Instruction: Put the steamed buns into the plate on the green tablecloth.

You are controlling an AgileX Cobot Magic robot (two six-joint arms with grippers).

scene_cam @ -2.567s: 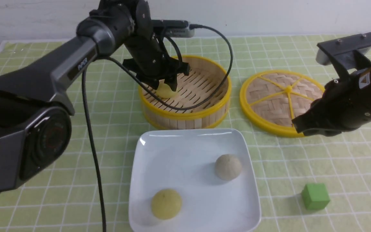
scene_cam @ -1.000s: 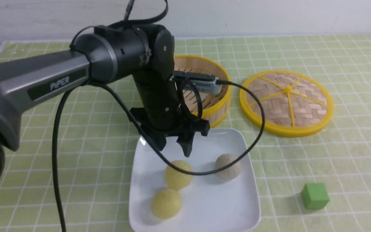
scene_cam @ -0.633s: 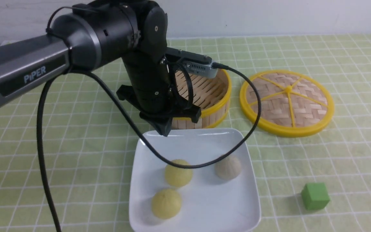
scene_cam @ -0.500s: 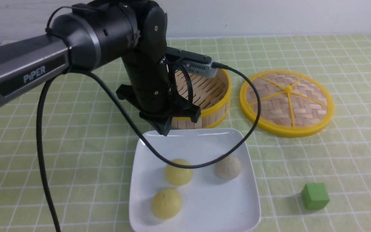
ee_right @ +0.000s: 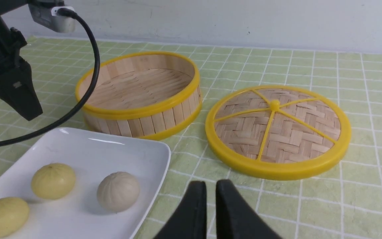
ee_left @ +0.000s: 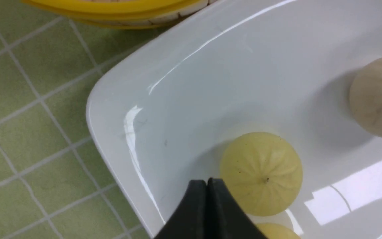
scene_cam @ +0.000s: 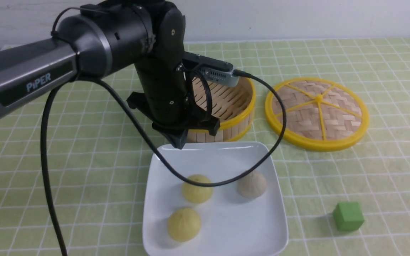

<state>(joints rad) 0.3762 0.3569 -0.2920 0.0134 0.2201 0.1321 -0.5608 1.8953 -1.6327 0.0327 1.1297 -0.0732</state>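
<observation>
All three steamed buns lie in the white square plate [scene_cam: 276, 227] on the green tablecloth [scene_cam: 333, 177]: a pale yellow bun [scene_cam: 196, 188] in the middle, a second yellow bun [scene_cam: 184, 224] at the front and a greyish-beige bun [scene_cam: 251, 185] to its right. My left gripper [scene_cam: 178, 142] hangs shut and empty above the plate's far rim, apart from the buns. In the left wrist view its tips [ee_left: 207, 181] sit beside the middle yellow bun [ee_left: 261, 173]. My right gripper [ee_right: 211, 186] hovers over bare cloth with a narrow slit between its fingers and nothing in it.
The round bamboo steamer basket [scene_cam: 242, 117] with a yellow rim stands just behind the plate, its inside bare. Its woven lid [scene_cam: 317, 113] lies flat to the right. A green cube [scene_cam: 348, 216] sits at the front right. The left arm's black cable [scene_cam: 226, 183] loops over the plate.
The left gripper, open just above the middle yellow bun a second ago, has shut and risen back toward the steamer. The bun stays in the plate. The right arm left the front view earlier.
</observation>
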